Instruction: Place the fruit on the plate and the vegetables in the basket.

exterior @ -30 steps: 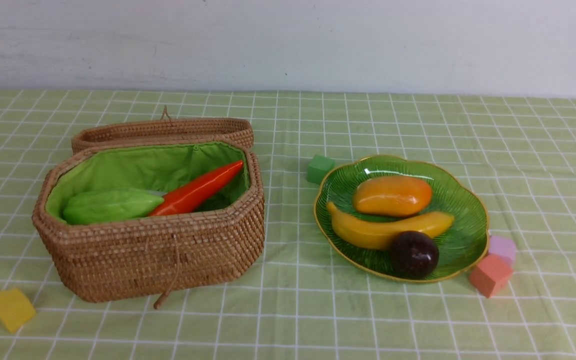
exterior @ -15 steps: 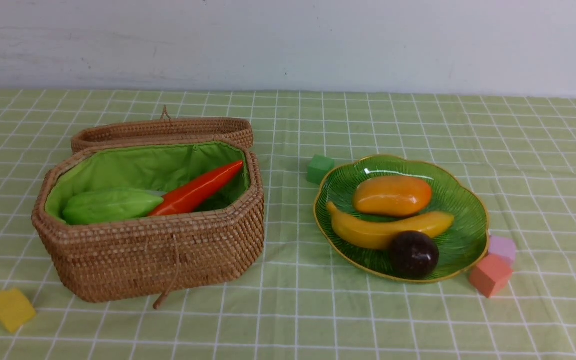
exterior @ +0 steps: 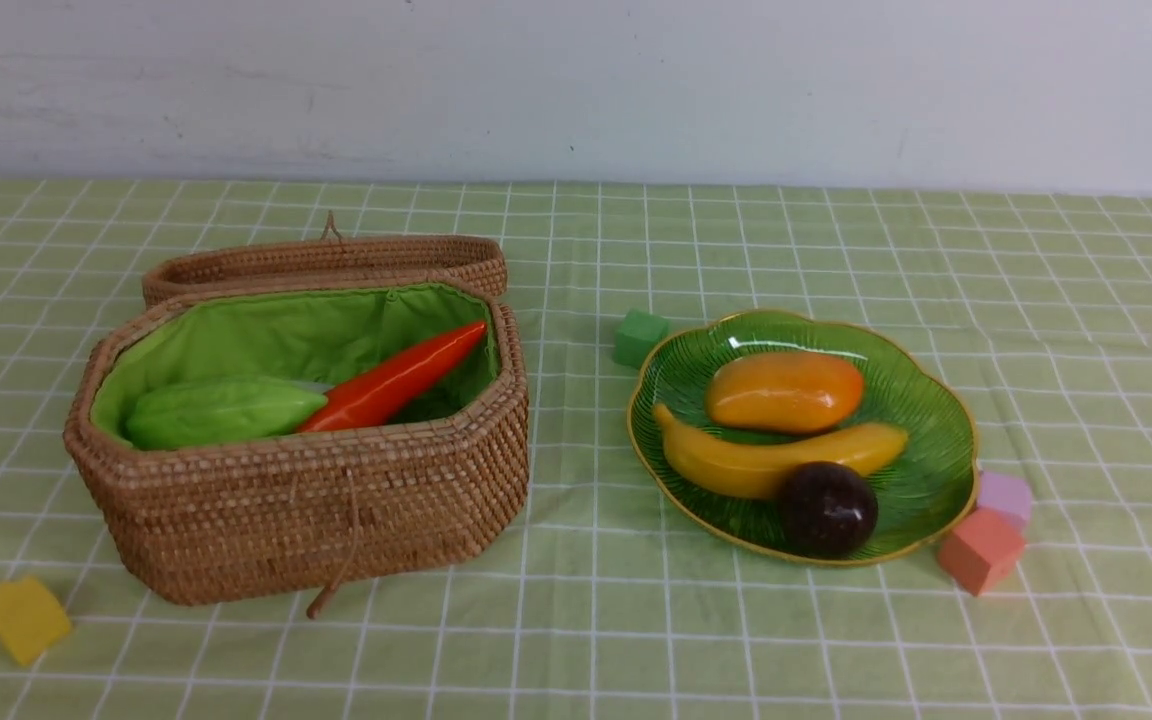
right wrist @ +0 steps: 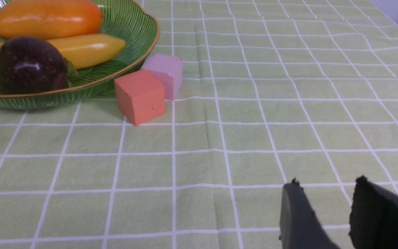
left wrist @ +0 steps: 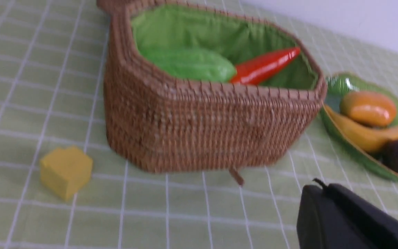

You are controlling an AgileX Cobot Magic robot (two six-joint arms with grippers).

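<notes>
The basket [exterior: 306, 500] is seen on the left of the checked cloth [exterior: 596, 620], lid [exterior: 326, 258] thrown back, with the gourd [exterior: 221, 410] and the pepper [exterior: 396, 378] lying inside against the green lining (no radish can be made out). The plate [exterior: 936, 470] is set to the right, well apart from the basket, and the mango [exterior: 784, 392], banana [exterior: 776, 462] and dark ball [exterior: 826, 508] are all held on it, touching one another. The left gripper [left wrist: 318, 188] is pressed together and empty, hung on the near side of the basket. The right gripper [right wrist: 323, 200] is spread a little with nothing between its fingers [right wrist: 297, 214], kept off to the plate's right, beyond the orange cube [right wrist: 139, 97] and pink cube [right wrist: 164, 73].
</notes>
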